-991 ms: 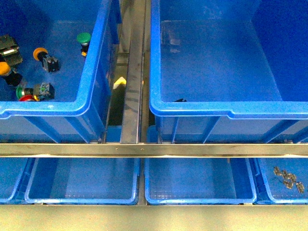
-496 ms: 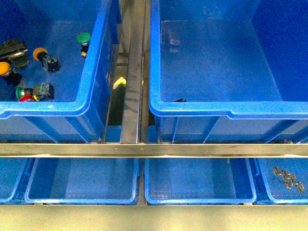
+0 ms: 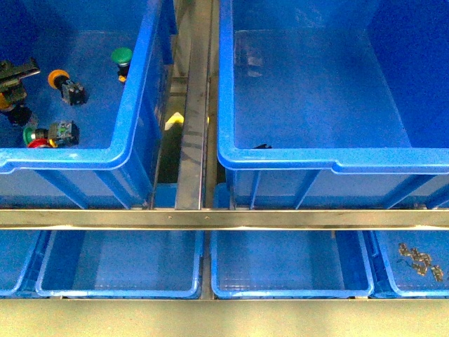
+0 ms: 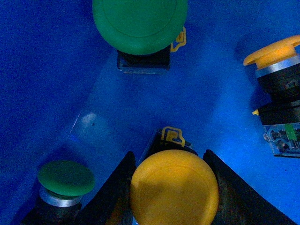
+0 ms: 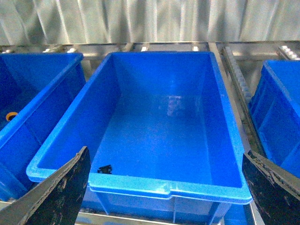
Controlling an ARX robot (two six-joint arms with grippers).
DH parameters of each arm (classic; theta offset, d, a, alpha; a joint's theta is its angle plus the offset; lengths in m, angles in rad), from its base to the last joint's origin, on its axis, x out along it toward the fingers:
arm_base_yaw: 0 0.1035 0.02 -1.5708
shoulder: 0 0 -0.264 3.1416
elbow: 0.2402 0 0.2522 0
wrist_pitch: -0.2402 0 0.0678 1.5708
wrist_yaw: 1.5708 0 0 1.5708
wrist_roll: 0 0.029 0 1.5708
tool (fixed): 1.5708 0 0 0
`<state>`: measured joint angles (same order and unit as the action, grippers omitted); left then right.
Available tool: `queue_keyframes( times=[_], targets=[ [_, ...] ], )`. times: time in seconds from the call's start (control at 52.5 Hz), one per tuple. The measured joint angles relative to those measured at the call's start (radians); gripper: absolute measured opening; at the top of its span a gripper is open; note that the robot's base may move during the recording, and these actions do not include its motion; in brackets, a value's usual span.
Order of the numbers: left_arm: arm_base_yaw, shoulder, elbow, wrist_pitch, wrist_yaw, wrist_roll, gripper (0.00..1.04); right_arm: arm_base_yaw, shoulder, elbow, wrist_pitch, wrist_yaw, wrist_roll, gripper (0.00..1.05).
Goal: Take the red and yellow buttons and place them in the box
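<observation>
two yellow buttons (image 4: 174, 190), two green buttons (image 4: 139, 23), left hand (image 4: 168, 157) flanking one.

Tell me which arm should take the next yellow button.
Left. The left gripper straddles a yellow button, with fingers on either side of the cap; whether they touch it is unclear. The right gripper hangs open above a big blue bin with no yellow buttons in it.
</observation>
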<state>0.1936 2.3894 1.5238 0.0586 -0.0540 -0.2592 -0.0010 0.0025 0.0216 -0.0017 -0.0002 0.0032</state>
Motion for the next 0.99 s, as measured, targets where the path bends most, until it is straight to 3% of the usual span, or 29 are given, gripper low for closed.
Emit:
queue_keyframes(
  times=[0.191,0.476,0.629,0.819,0.991],
  targets=[
    [0.015,-0.054,-0.048,-0.005,0.062,-0.02,0.35,0.0,0.0,0.0,0.0,0.0,0.0,0.98],
    [0.054,-0.343,-0.217,-0.056,0.216,-0.138,0.35,0.0,0.0,0.0,0.0,0.0,0.0,0.98],
    [0.053,-0.487,-0.312,-0.179,0.369,-0.253,0.35,0.0,0.0,0.0,0.0,0.0,0.0,0.98],
    [-0.002,-0.622,-0.384,-0.266,0.56,-0.42,0.34,0.0,0.0,0.0,0.0,0.0,0.0,0.98],
    [-0.153,-0.764,-0.412,-0.273,0.656,-0.535,0.34,0.0,0.0,0.0,0.0,0.0,0.0,0.98]
  ],
)
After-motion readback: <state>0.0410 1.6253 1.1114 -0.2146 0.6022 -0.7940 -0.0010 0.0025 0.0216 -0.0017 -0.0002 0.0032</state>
